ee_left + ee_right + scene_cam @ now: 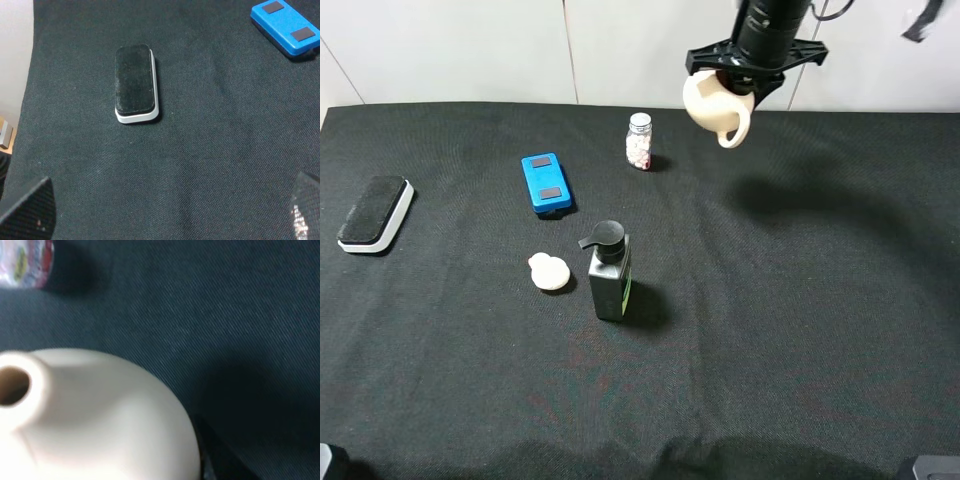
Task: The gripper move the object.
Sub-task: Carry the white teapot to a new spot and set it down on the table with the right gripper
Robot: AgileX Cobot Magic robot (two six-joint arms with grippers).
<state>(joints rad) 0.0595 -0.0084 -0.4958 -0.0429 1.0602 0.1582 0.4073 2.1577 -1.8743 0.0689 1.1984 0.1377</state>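
Currently the right gripper (740, 78) is clamped on the pot (715, 105), which hangs directly beneath it, lifted off the table (800, 300) and just to the right of the pill bottle (639, 141), tilted with its handle loop lowest and turned away from that bottle. The pill bottle is the nearest obstruction. The blue box (545, 183), pump bottle (609, 275), small disc (550, 271) and eraser (376, 213) all lie left of or nearer than the pill bottle, and the left gripper (170, 210), jaws spread, is held high and well back from the eraser.
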